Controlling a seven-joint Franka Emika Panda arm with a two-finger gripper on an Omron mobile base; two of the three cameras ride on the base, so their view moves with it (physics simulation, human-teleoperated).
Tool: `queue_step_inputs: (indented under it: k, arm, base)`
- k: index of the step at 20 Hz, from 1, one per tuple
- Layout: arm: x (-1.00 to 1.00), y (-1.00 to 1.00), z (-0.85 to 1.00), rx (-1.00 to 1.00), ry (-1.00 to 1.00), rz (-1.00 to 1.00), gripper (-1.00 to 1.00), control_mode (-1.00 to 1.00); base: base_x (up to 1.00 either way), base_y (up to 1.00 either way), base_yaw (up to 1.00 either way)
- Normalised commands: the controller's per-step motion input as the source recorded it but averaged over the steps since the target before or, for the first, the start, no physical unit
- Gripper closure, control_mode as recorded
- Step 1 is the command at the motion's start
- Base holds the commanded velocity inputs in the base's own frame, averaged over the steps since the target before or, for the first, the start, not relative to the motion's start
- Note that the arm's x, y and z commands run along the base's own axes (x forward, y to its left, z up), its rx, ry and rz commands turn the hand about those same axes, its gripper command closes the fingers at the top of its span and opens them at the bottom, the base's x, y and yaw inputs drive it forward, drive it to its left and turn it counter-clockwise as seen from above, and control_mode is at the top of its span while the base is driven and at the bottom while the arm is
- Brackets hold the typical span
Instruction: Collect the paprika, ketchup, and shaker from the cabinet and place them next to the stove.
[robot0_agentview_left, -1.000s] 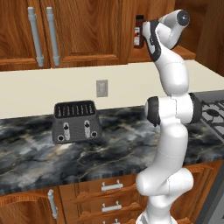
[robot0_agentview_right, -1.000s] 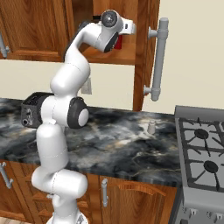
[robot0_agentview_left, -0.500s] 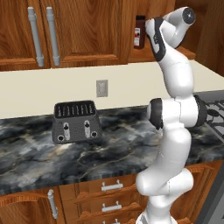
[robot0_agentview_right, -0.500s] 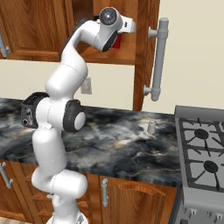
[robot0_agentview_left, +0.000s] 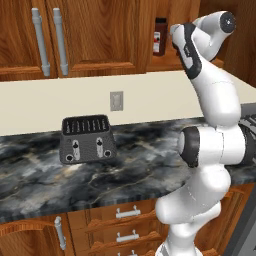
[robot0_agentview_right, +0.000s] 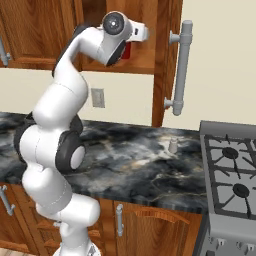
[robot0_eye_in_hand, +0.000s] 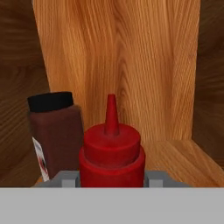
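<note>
Hand view: the hand (robot0_eye_in_hand: 112, 181) is pinching the ketchup (robot0_eye_in_hand: 111, 155) high on its body, the red bottle sitting between the grey fingers (robot0_eye_in_hand: 65, 179) inside the cabinet (robot0_eye_in_hand: 118, 57). The paprika (robot0_eye_in_hand: 54, 133) is standing just beside it, to the left. Right base view: the shaker (robot0_agentview_right: 173, 145) is resting on the marble surface (robot0_agentview_right: 130, 165), near the stove (robot0_agentview_right: 231, 175). Risk: during withdrawal, the bottle's flank is likely to brush the jar and topple it off the shelf.
</note>
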Motion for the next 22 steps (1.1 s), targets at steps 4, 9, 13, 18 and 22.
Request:
queue_step_inputs:
  k: [4,9,13,18,22]
  arm:
    - [-1.00,0.00,-0.17,0.00,-0.02,0.00,1.00,-1.00]
    - [-1.00,0.00,-0.49,0.00,-0.06,-0.02,1.00,-1.00]
    - [-1.00,0.00,-0.66,0.00,-0.04,-0.01,1.00,-1.00]
    - [-0.99,-0.08,-0.82,0.00,0.00,0.00,1.00,-1.00]
    - [-0.77,-0.37,-0.95,0.00,0.00,0.01,1.00,-1.00]
  base:
    - [0.00,0.00,0.00]
    - [0.00,0.00,0.00]
    - [0.00,0.00,0.00]
    - [0.00,0.00,0.00]
    - [0.00,0.00,0.00]
